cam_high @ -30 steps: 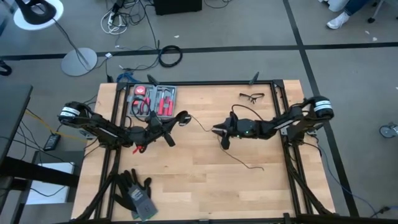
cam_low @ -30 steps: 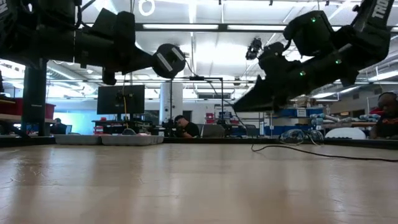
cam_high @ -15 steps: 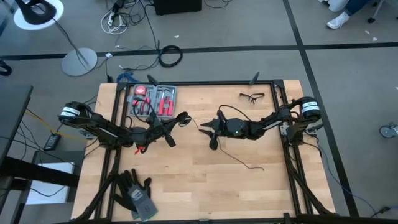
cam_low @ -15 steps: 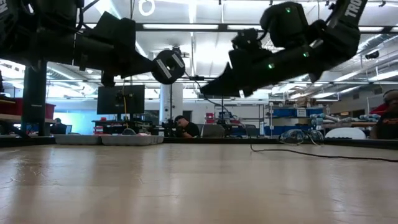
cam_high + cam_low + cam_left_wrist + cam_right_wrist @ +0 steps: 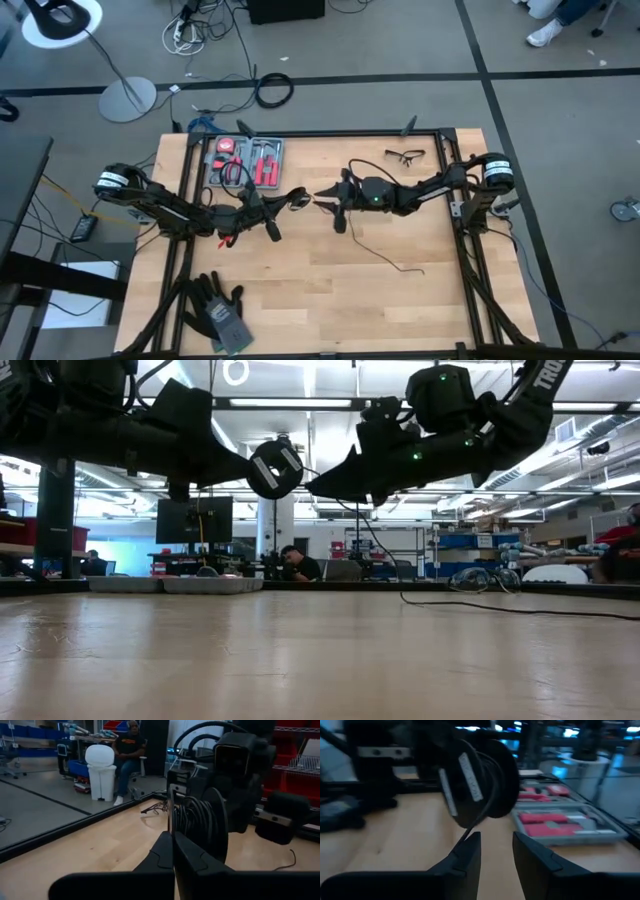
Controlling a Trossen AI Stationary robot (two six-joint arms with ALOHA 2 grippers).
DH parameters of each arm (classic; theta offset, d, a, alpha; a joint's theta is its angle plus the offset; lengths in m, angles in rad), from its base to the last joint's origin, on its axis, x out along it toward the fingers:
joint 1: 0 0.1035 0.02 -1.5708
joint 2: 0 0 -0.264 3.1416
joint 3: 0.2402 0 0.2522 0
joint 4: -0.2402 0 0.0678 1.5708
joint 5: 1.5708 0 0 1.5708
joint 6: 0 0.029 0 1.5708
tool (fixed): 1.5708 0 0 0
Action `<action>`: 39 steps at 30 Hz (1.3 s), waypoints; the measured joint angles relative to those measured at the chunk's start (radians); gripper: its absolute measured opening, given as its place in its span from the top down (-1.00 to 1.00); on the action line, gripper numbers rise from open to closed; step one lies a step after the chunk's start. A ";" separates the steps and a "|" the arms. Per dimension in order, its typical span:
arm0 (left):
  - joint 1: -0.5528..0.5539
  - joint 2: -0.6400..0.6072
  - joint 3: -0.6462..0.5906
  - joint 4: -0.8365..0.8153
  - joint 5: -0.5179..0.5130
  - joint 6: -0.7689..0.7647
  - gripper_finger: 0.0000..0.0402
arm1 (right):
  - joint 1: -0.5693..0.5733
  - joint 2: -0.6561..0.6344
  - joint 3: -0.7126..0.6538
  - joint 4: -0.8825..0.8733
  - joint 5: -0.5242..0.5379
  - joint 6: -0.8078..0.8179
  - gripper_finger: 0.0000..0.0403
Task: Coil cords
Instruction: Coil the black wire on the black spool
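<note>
— So, where is the cord (image 5: 385, 258)?
— Its spool-like puck (image 5: 275, 468) hangs above the counter (image 5: 300, 300), pinched in the left tool (image 5: 283, 203); the loose end trails across the wood.
— And the right tool (image 5: 325, 201)?
— Fingers spread, just beside the puck, the cord running past them.

Grey floor (image 5: 400, 40) crossed by dark lines, ceiling strip lights (image 5: 300, 402), blue shelving (image 5: 470, 550), white bin (image 5: 101, 775)
</note>
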 joint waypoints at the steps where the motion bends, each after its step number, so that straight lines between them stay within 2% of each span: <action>1: 0.000 0.000 0.000 0.000 0.000 -0.004 1.00 | -0.003 0.000 0.000 0.005 -0.033 0.003 0.44; 3: 0.001 0.000 0.000 0.000 0.000 -0.012 1.00 | -0.002 0.000 0.000 0.009 -0.072 0.002 0.44; 9: 0.002 0.000 0.000 0.000 0.001 -0.018 1.00 | -0.003 0.000 0.000 -0.001 -0.069 0.003 0.45; 11: 0.002 0.000 0.000 0.001 0.001 -0.018 1.00 | -0.005 0.000 0.000 -0.031 -0.012 0.010 0.45; 15: 0.002 0.000 0.000 0.002 -0.001 -0.019 1.00 | -0.016 -0.028 0.000 -0.166 0.166 0.021 0.47; 18: 0.002 0.000 0.000 0.002 -0.003 -0.019 1.00 | -0.029 -0.080 0.000 -0.211 0.208 0.006 0.51; 23: 0.002 0.000 0.000 -0.001 -0.012 -0.019 1.00 | -0.035 -0.149 0.000 -0.206 0.186 0.005 0.59; 30: 0.002 0.000 0.000 -0.010 -0.026 -0.019 1.00 | -0.034 -0.149 0.000 -0.205 -0.037 0.056 0.60; 39: 0.002 0.000 0.000 -0.014 -0.056 -0.019 1.00 | -0.018 -0.147 0.000 -0.249 -0.051 0.121 0.59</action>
